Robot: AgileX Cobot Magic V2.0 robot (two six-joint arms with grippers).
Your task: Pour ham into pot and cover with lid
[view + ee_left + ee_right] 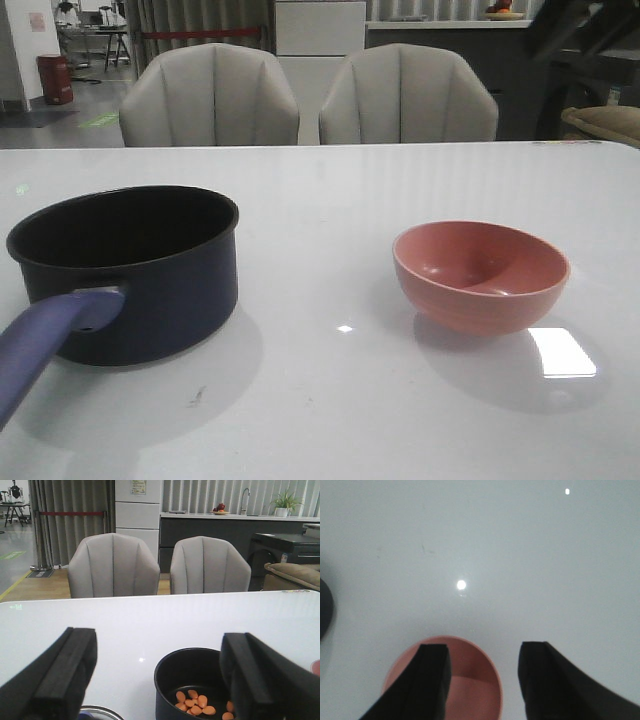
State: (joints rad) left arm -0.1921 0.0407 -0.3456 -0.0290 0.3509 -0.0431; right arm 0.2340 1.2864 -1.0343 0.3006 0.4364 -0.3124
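The dark navy pot (150, 290) stands at the table's left, its blue-purple handle (45, 345) pointing toward the front edge. In the left wrist view, orange ham chunks (195, 702) lie on the black bottom of the pot (167, 690). My left gripper (157, 637) hangs open above the table on the near side of the pot, holding nothing. A sliver of the lid's silver rim (105, 711) shows by its fingers. The lid does not show in the front view. My right gripper (482, 647) is open over the pink bowl (470, 680), holding nothing.
The salmon-pink bowl (480, 275) sits empty at the table's right. Two grey chairs (210, 95) stand behind the far edge of the white table (330, 400). Only part of the right arm shows in the front view.
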